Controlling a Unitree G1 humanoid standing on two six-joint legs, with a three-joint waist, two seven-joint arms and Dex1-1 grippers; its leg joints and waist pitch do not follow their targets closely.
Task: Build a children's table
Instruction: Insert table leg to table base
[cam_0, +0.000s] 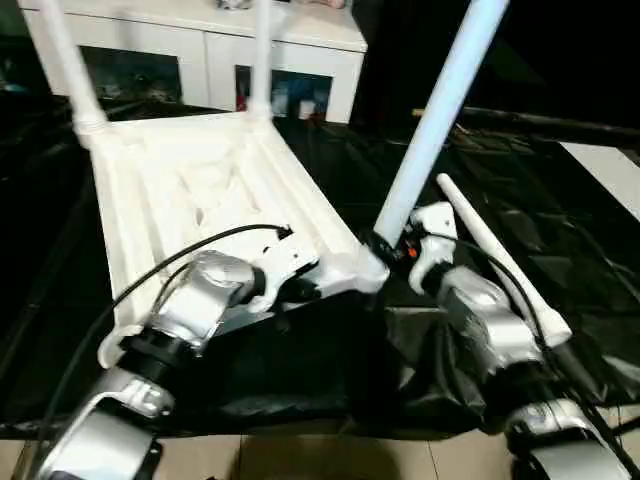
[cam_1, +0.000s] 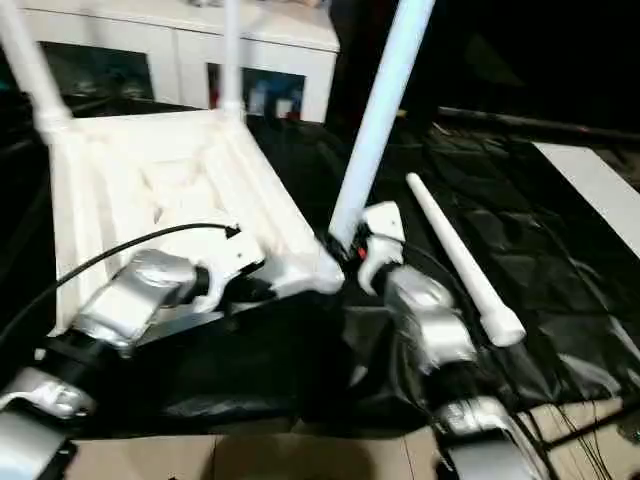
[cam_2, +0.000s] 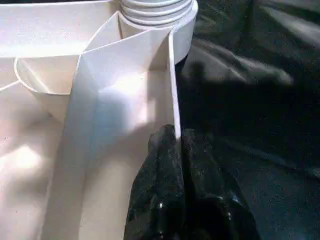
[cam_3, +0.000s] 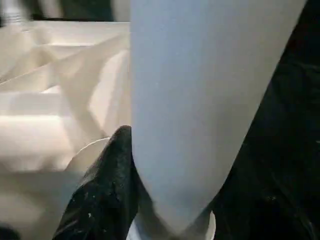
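The white table top (cam_0: 200, 190) lies upside down on black cloth, ribbed underside up, with its near edge raised. Two white legs (cam_0: 62, 60) (cam_0: 262, 50) stand in its far corner sockets. A third leg (cam_0: 440, 110) rises slanted from the near right corner socket (cam_0: 368, 268), and my right gripper (cam_0: 388, 248) is shut on its lower end; one black finger (cam_3: 115, 165) presses its side. My left gripper (cam_2: 174, 137) is shut on the thin rim wall (cam_2: 172, 75) of the top's near edge, close to that corner. A fourth leg (cam_0: 495, 255) lies loose on the cloth beside my right forearm.
Crumpled black cloth (cam_0: 560, 200) covers the work area. A white cabinet with glass doors (cam_0: 200, 40) stands behind the table top. A flat white board (cam_0: 605, 170) lies at the far right. Pale floor (cam_0: 330, 460) shows along the near edge.
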